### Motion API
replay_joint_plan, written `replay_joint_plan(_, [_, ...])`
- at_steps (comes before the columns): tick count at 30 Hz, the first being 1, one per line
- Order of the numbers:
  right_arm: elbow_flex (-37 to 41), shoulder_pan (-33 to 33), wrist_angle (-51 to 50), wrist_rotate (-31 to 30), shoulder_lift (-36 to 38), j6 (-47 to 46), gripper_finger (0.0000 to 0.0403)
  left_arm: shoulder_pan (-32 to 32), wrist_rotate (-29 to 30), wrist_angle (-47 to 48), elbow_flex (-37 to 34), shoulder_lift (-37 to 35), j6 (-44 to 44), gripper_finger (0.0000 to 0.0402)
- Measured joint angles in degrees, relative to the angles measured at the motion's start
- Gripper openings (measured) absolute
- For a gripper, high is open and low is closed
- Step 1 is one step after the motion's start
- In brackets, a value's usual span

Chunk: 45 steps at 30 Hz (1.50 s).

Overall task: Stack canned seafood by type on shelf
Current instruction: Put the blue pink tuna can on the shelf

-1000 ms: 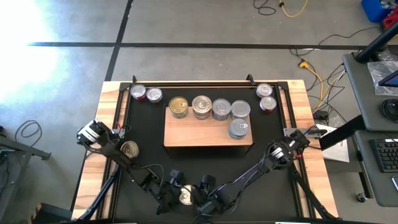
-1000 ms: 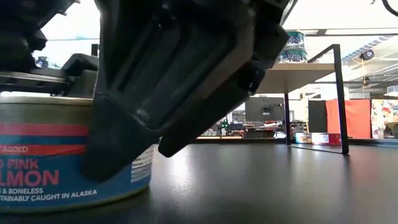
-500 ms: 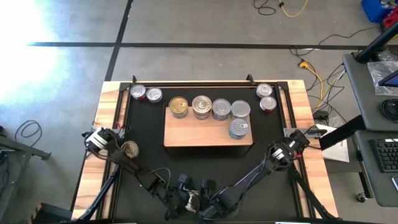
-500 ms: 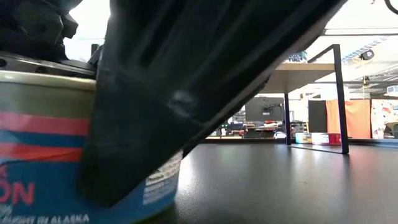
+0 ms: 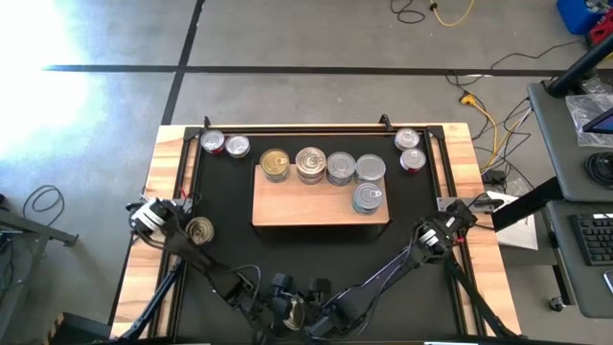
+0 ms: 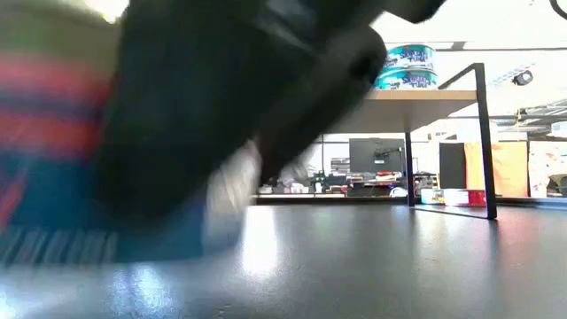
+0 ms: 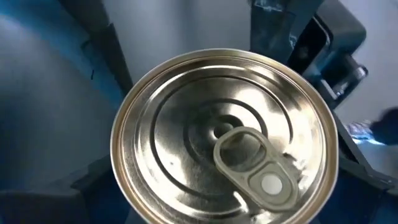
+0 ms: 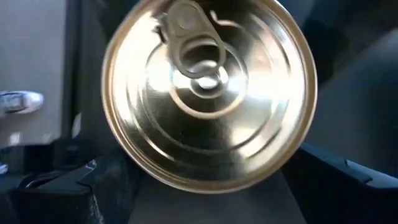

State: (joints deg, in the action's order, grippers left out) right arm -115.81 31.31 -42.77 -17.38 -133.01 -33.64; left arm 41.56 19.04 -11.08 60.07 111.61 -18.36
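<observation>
Both tools meet at the bench's near edge over one gold-lidded tin [image 5: 295, 309]. The left tool [image 5: 276, 309] and right tool [image 5: 316, 309] flank it, and the tin is gripped; whether by the left one's jaws, the right one's or both cannot be told, as dark links mask the contact. The shelf [image 5: 320, 206] carries more than five tins, some stacked. A further tin [image 5: 199, 229] sits beside the left arm.
</observation>
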Motion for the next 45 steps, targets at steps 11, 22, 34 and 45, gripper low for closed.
replay_joint_plan(11, [-15.9, -0.5, -23.0, -6.2, 3.6, -2.1, 0.0338, 2.1, 12.2, 15.0, -0.3, -18.2, -11.4, 0.0368])
replay_joint_plan(22, [-13.3, -1.7, -23.7, -14.8, 16.8, 0.7, 0.0311, -3.7, 17.6, 19.1, -0.4, -31.6, -6.1, 0.037])
replay_joint_plan(34, [8.0, -12.3, -11.1, -0.1, 42.3, 19.8, 0.0279, -18.8, 16.4, 19.6, -0.5, -33.2, -4.4, 0.037])
replay_joint_plan(45, [26.6, -17.4, 2.0, 4.4, 58.3, 27.2, 0.0246, -23.3, 18.1, 20.9, 2.9, -33.2, -13.9, 0.0371])
